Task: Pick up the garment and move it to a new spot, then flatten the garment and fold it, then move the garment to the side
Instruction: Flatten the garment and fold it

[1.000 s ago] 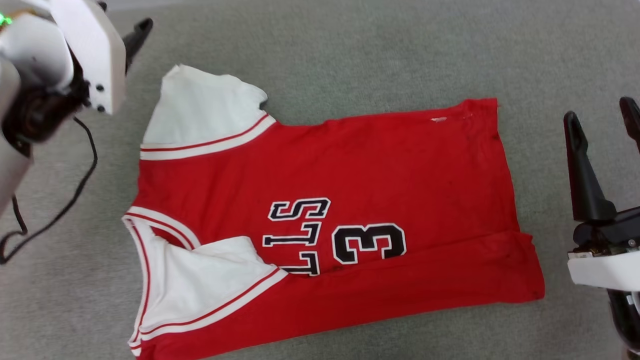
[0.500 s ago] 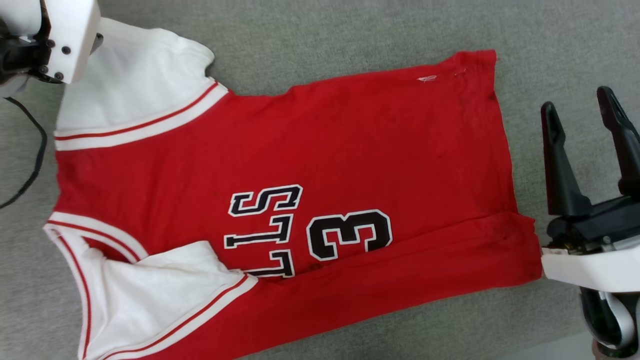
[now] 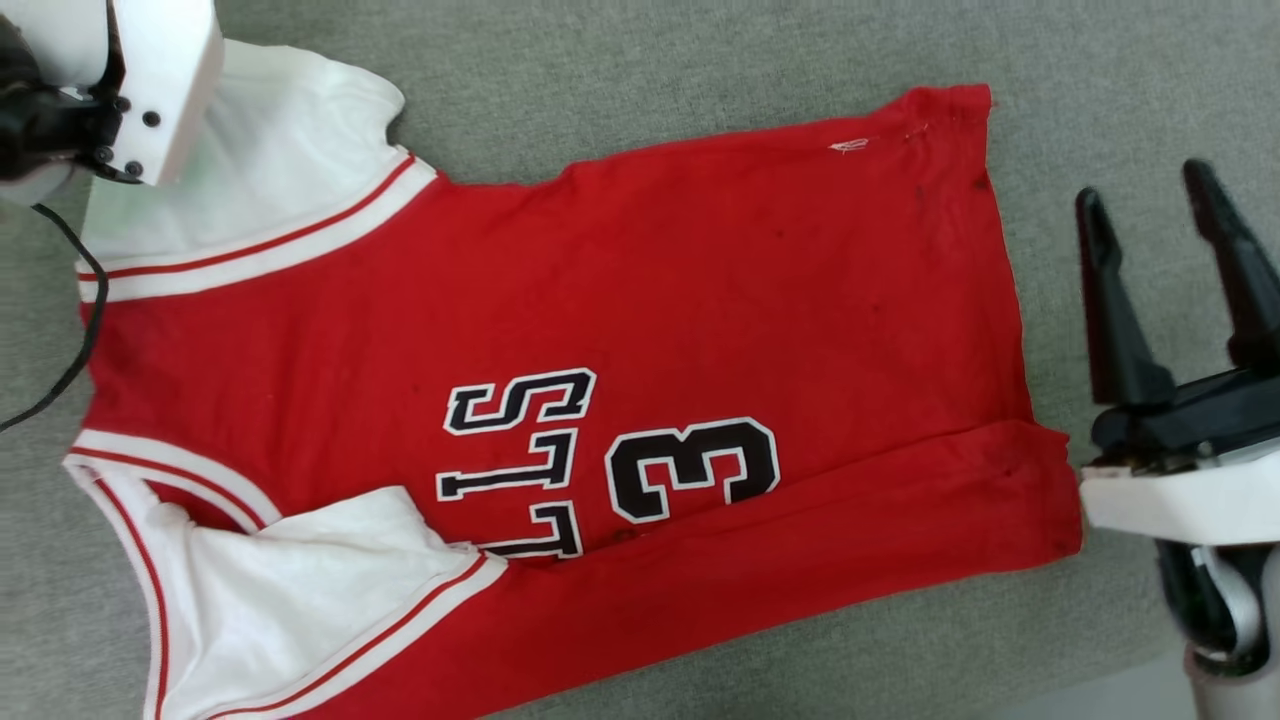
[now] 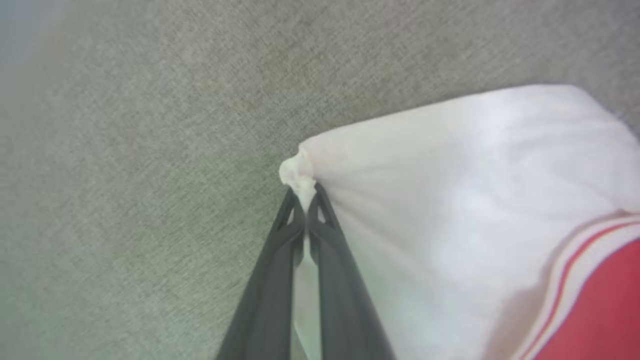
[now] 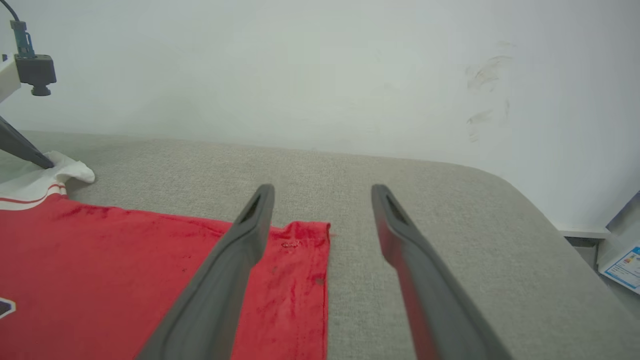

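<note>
The garment (image 3: 600,300) lies flattened, folding seemingly barely begun: the left gripper (image 4: 305,200) pinches a sleeve corner (image 4: 296,172), the right gripper (image 3: 1145,180) spread.

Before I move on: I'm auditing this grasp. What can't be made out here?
Left claw: head view, its white housing hides the fingertips.
Garment lettering: head view, first letters under the folded white sleeve.
Garment's lower left corner: head view, cut by the bottom edge.
Printed paper: right wrist view, too small to read.
</note>
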Motion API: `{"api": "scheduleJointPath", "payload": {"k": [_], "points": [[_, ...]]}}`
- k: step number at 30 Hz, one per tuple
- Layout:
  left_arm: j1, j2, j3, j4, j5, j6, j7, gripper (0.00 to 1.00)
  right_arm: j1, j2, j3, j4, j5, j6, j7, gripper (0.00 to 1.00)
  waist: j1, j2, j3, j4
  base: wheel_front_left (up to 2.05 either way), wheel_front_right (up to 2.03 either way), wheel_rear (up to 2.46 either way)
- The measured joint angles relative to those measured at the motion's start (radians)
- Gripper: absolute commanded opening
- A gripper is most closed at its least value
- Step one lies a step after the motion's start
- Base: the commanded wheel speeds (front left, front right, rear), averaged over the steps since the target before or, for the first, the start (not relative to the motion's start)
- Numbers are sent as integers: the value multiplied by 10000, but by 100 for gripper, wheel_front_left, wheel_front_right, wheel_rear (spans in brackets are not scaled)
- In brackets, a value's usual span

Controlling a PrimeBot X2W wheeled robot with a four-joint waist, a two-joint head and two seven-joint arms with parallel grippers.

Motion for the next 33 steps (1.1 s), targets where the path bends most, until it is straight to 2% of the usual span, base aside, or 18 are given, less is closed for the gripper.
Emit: {"api": "scheduleJointPath", "payload": {"k": [7,14,18,24,27,33], "points": [[292,-167,111,-234,-174,-111,-761,0,-729,-894,-385,-10,-107,0,451,100,-1,0,-685,331,0,0,0],[544,-282,48,-917,-242,-305,-1294,0,-1966,-2679,-199,-94,-128,0,2008,100,-1,0,-1329,911,0,0,0],[732,-439,6,-1310,-301,-341,-1570,0,-2809,-3824,176,125,347,2,3331,100,-1,0,-1502,1325,0,0,0],[788,-635,-36,-1745,-276,-362,-1881,0,-3816,-5371,1356,1137,1937,2,6153,100,-1,0,-1492,1803,0,0,0],[782,-690,-61,-1912,-238,-378,-1967,0,-4274,-5973,2050,1689,2750,2,7568,100,-1,0,-1366,1974,0,0,0],[638,-882,-84,-2146,-150,-441,-2134,0,-5062,-6533,3292,2429,4454,2,9919,100,-1,-1,-994,2311,0,0,0]]}}
